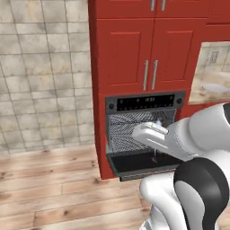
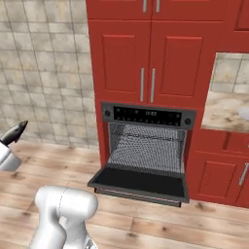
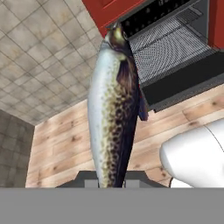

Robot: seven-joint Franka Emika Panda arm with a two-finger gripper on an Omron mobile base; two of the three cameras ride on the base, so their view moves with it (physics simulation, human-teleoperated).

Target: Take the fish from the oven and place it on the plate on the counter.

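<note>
Right up against the hand camera you have the fish [image 3: 111, 109], a long silvery body with a dark speckled back, rising from between the finger tips at the bottom of that view and running up toward the oven's control panel. Your gripper [image 3: 110, 180] is closed narrowly on the fish's lower end, so the fish hangs in the jaws, out in the open air over the wooden floor [image 3: 61, 144] and clear of the oven cavity.

From the right base view you can see a small dark pointed shape at the far left edge, over the floor by the tiled wall [image 2: 44, 63]; it may be the fish's end, but you cannot tell for sure from there.

Look at the oven [image 2: 146, 146]: its door is dropped flat and open, the grey wire rack inside is bare, and the dark control panel sits above the opening. Red cabinets [image 2: 151, 58] frame it above and on both sides, with paired silver handles on the upper doors.

To the right of the oven column you have the counter [image 2: 221, 114], tan and marbled, set above red drawers. At its right edge a pale rounded shape shows, the plate [image 2: 244, 113], cut off by the frame. The fish is well apart from it, in front of the oven.
</note>
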